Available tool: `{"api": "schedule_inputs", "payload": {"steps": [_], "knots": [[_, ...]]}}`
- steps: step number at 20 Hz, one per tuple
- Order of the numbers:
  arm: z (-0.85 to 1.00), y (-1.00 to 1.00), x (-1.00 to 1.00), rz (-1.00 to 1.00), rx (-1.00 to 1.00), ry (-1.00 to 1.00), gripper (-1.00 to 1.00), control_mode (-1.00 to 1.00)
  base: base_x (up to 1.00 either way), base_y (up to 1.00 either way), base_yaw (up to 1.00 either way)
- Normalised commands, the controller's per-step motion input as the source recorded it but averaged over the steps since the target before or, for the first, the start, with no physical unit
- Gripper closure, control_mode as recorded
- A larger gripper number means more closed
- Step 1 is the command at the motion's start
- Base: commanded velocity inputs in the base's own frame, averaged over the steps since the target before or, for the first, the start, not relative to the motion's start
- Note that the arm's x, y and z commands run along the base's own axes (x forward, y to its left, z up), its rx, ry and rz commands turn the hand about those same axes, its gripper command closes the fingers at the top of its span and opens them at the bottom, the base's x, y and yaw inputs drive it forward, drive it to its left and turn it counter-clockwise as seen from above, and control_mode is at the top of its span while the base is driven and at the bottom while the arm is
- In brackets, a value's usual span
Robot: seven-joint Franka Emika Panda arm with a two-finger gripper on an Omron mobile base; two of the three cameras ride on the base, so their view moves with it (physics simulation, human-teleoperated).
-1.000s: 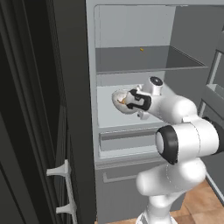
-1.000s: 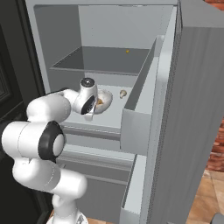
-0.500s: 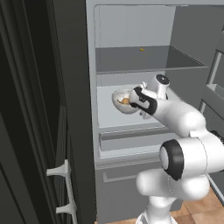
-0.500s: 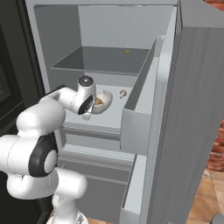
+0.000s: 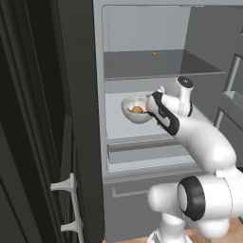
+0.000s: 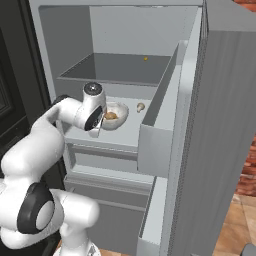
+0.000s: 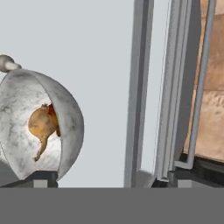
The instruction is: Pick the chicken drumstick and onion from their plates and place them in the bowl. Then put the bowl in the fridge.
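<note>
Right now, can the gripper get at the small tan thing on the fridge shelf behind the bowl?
Probably not directly: the bowl sits between the gripper and the small tan thing, so it would have to go over or around.

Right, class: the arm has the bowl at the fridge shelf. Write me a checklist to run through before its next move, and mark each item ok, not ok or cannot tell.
1. Onion in the bowl: ok, it lies inside.
2. Chicken drumstick in the bowl: ok, an orange-brown piece shows behind the onion.
3. Bowl over the middle shelf of the fridge: ok in both base views.
4. Bowl resting on that shelf: cannot tell, its underside is hidden.
5. Gripper released from the bowl: cannot tell, the fingers are hidden at the rim.
6. Small tan object on the shelf apart from the bowl: ok.
</note>
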Motion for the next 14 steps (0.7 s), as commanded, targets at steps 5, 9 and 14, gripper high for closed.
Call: {"api": "schedule_inputs", "payload": {"steps": [5,9,14], "knots": [[0.05,-0.04,-0.77,0.00,0.00,0.00,-1.00,-1.00,0.00,0.00,0.00],[0.07,-0.02,-0.85,0.05,0.00,-0.01,-1.00,-1.00,0.00,0.00,0.00],[0.07,0.00,-0.87,0.33,-0.10,-0.04,-1.00,-1.00,0.00,0.00,0.00]]}}
